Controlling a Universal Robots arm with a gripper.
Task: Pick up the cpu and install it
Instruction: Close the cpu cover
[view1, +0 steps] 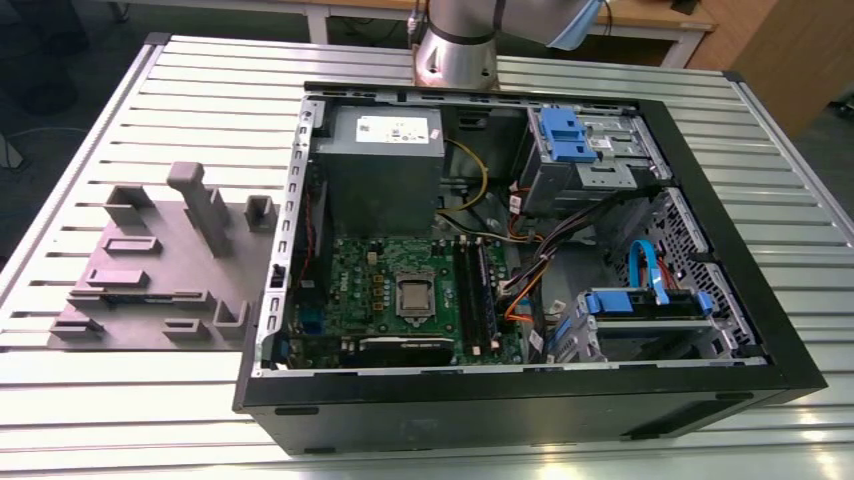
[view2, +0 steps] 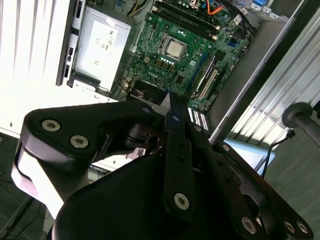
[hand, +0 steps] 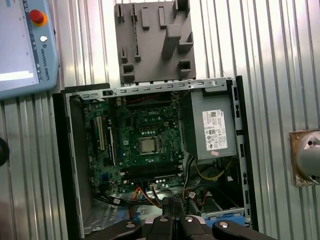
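The cpu (view1: 414, 295) is a small silvery square lying flat in the socket in the middle of the green motherboard (view1: 367, 275), inside the open computer case (view1: 534, 400). Both wrist views look down on the cpu (view2: 175, 48) (hand: 147, 145) from well above. My gripper (hand: 173, 204) hangs high over the case, above the motherboard. In the second wrist view my gripper (view2: 170, 106) has its black fingers pressed together with nothing between them.
A large grey power box (view1: 380, 165) with a white label sits beside the board. Blue drive brackets (view1: 574, 140) and loose cables (view1: 534, 270) fill the other side. A grey slotted holder (view1: 147, 270) lies on the slatted table. A teach pendant (hand: 25, 45) rests nearby.
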